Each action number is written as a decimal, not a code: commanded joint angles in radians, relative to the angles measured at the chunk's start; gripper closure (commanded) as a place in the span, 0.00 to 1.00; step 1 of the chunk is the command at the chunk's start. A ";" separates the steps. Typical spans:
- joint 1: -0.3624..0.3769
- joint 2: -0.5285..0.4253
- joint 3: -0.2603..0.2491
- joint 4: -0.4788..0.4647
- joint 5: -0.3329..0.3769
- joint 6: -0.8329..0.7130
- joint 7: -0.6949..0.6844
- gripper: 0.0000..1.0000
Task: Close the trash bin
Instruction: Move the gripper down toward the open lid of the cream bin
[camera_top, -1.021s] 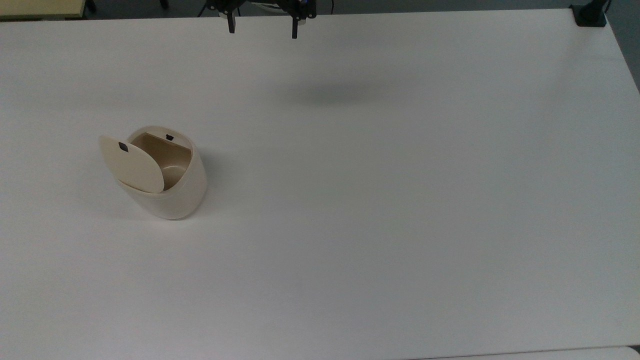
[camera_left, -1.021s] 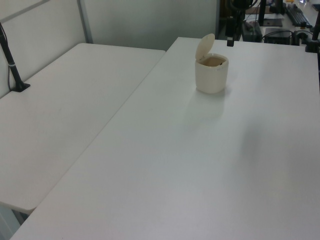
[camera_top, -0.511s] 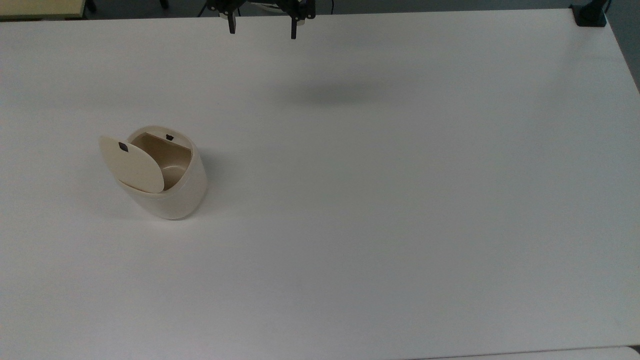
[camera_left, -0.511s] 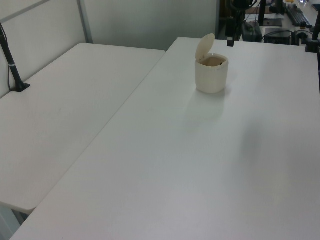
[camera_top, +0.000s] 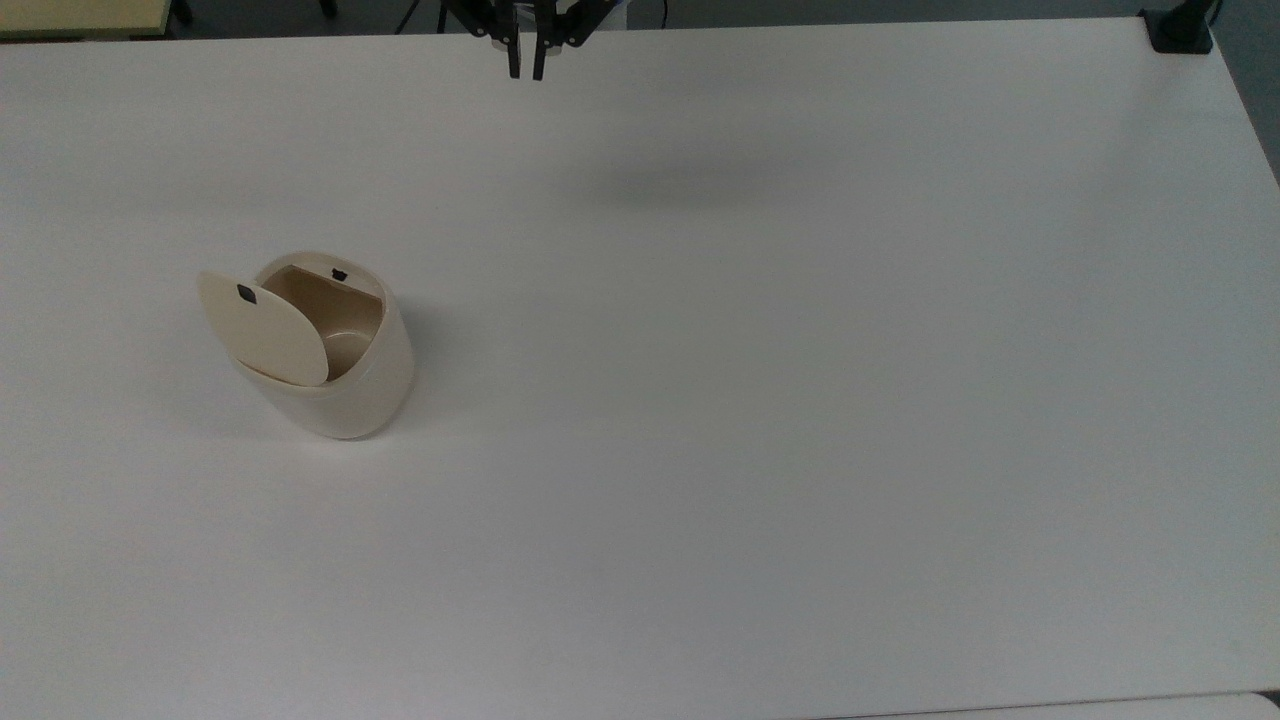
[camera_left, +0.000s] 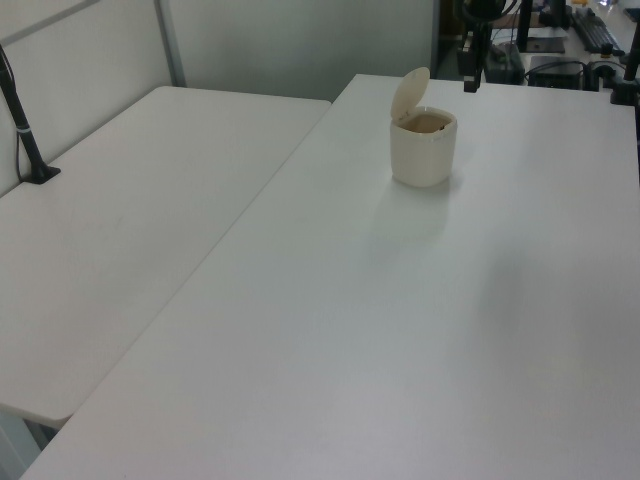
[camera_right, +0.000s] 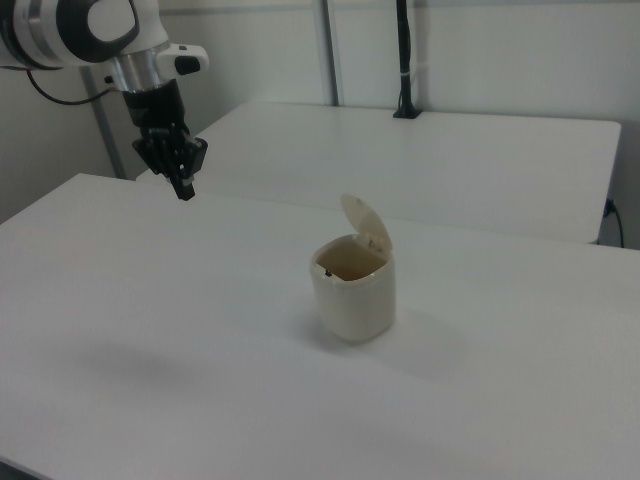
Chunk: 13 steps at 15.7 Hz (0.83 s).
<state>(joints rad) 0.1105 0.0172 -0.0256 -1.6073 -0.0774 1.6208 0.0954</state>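
**Fingers drawn together, bin lid still up**

Going left to right in the top view, the trash bin (camera_top: 330, 360) stands on the white desk (camera_top: 760, 420) toward the top view's left edge, about midway between the far and near edges. Its lid (camera_top: 262, 330) is tipped up on its hinge, showing the tan inside. The gripper (camera_top: 527, 62) hangs above the far edge, well apart from the bin. Half a second ago its fingers (camera_top: 514, 58) stood wide apart; now they are almost touching and hold nothing. I judge this as readying a narrow tip to push the lid down. The approach has not yet begun.
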 joint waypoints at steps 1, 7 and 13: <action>0.001 -0.010 -0.007 -0.006 0.002 -0.019 -0.002 0.96; -0.063 0.122 -0.030 0.121 -0.004 0.010 0.073 0.99; -0.199 0.187 -0.030 0.144 -0.004 0.321 0.217 0.98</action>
<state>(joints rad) -0.0414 0.1699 -0.0567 -1.4891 -0.0774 1.8248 0.2308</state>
